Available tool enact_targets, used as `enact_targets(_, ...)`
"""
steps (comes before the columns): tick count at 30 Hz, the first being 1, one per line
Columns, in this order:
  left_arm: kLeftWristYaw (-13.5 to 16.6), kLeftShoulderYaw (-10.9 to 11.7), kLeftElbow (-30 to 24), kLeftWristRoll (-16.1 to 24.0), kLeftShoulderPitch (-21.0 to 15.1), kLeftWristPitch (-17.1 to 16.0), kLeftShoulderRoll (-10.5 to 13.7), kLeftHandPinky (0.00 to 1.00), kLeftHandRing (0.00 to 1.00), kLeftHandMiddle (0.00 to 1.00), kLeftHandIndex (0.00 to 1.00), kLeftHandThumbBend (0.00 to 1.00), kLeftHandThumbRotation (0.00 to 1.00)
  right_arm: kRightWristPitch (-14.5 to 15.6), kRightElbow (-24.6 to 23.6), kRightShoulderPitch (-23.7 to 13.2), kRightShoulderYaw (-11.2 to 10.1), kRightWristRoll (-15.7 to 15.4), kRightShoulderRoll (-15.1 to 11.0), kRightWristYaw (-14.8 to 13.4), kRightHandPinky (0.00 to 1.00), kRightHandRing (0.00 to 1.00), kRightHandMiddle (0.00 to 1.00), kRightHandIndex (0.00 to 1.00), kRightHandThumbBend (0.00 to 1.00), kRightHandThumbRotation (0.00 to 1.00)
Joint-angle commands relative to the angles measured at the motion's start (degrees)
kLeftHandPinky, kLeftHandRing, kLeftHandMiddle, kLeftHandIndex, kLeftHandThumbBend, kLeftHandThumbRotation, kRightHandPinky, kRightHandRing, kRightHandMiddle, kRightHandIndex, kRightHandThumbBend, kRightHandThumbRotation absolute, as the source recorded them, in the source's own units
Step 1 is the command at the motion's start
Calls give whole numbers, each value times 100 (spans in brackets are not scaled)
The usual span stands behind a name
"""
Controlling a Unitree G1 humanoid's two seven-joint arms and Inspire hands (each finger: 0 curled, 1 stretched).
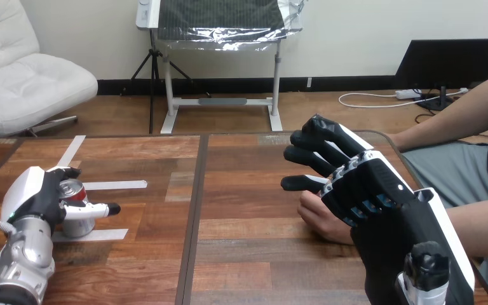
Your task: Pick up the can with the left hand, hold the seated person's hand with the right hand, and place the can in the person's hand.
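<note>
One can (76, 223) is all there is to move, and it stands straight up on the wooden table (248, 190), far over on the robot's left side. The left hand (38, 197) is open round it, fingers behind and thumb across the front, but it is not gripping the can yet. I think the can sits on the table and is not lifted yet. Its long way goes up and down. The person's hand (321, 222) rests way over at the right, well apart from the can, with a wide bare stretch of table between them. The right hand (362, 187) hangs over that hand with its fingers stretched out, pointing left. I don't see them curled round it, so I'd call it loose and not holding, and I can't tell if the two touch. The can must go to the right across the table — the left hand is the one round it, and the right hand is nearest the person. Counting up: one can, one person's hand, two robot hands, and three strips of white tape (114, 185) near the can.
</note>
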Motion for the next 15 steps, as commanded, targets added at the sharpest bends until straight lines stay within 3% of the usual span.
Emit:
enact_targets(1, -62, -57, -78, 27, -480, 65, -89, 80, 84, 83, 79, 86, 25, -157, -76, -276, -27, 50, 56, 17, 72, 83, 85, 85, 100, 88)
enact_targets(15, -93, -178, -114, 129, -521, 106, -87, 68, 79, 81, 78, 84, 20, -163, -92, -255, -15, 47, 80, 6, 71, 82, 84, 84, 100, 88)
